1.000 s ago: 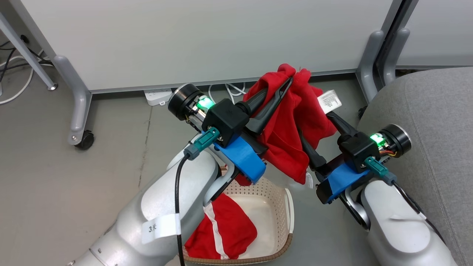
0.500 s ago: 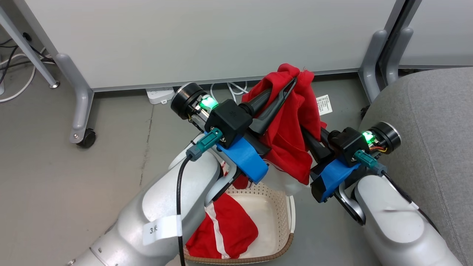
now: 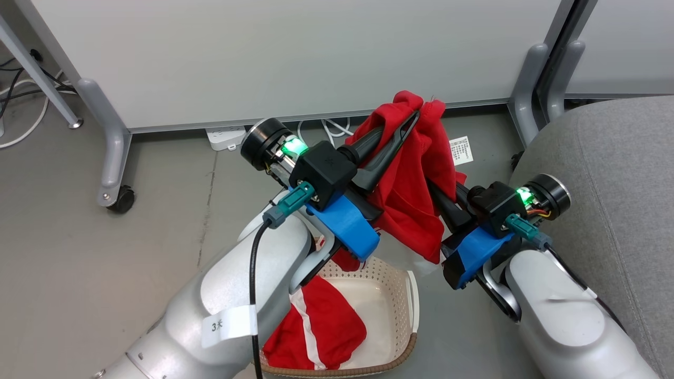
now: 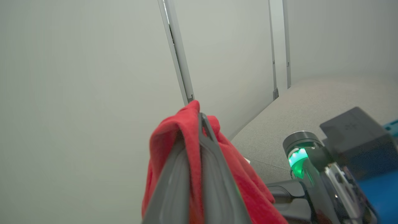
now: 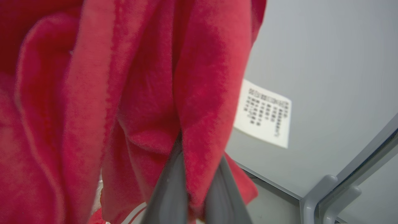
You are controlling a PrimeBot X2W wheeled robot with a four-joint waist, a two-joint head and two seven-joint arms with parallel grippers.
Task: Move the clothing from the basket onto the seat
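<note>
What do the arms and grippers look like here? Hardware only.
The left forearm and right forearm are glossy silver-white. Each wrist has a blue bracket, a black box, a teal connector and a green-lit ring. The left gripper and right gripper each have two long dark grey fingers. A black cable runs along the left one, past a white label.

The left gripper and right gripper hold one red garment above the basket, which contains a second garment.
</note>
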